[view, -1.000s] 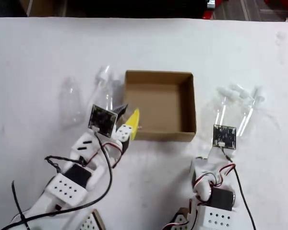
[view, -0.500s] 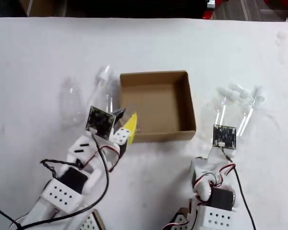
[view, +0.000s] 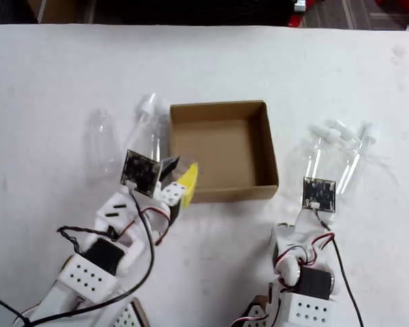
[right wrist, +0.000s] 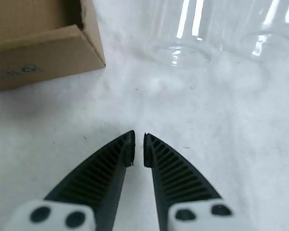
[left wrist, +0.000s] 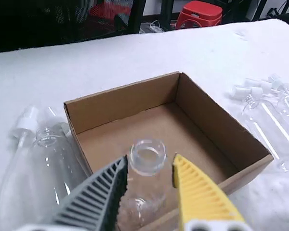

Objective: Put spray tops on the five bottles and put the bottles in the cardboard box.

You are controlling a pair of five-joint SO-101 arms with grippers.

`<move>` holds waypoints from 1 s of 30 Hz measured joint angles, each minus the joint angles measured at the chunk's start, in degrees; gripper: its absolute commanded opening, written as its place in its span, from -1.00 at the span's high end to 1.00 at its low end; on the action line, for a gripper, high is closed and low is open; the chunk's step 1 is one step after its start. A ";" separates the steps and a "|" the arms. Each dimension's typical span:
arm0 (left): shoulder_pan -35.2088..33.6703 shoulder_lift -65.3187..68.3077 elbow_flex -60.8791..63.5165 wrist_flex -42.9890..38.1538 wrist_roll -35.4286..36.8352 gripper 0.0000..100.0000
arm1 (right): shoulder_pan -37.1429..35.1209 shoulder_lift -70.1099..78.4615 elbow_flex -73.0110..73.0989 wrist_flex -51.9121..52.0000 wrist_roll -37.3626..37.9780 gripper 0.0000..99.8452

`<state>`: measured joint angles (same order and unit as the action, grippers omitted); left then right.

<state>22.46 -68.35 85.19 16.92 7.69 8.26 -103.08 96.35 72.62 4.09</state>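
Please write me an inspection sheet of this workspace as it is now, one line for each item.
Surface: white table, no spills seen.
Job's things: cardboard box open and upright. Two clear bottles lie to one side of it, both bare, with white spray tops loose beside the one nearer the box. A group of topped bottles lies on the other side.
Clutter: nothing seen.
Grippers: the left gripper holds an open-necked bottle between its fingers at the box's near wall. The right gripper has its fingers almost together, with nothing between them, above the table.
Cables: black cable along the left arm, red and white wires on the right arm.
Surroundings: red stool beyond the table.
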 measured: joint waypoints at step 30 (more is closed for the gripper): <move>-15.38 3.69 -40.62 41.67 1.23 0.64 | 0.00 0.00 0.00 0.00 0.00 0.97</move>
<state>7.08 -64.66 44.57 58.59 8.92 8.26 -103.08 96.35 72.62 4.09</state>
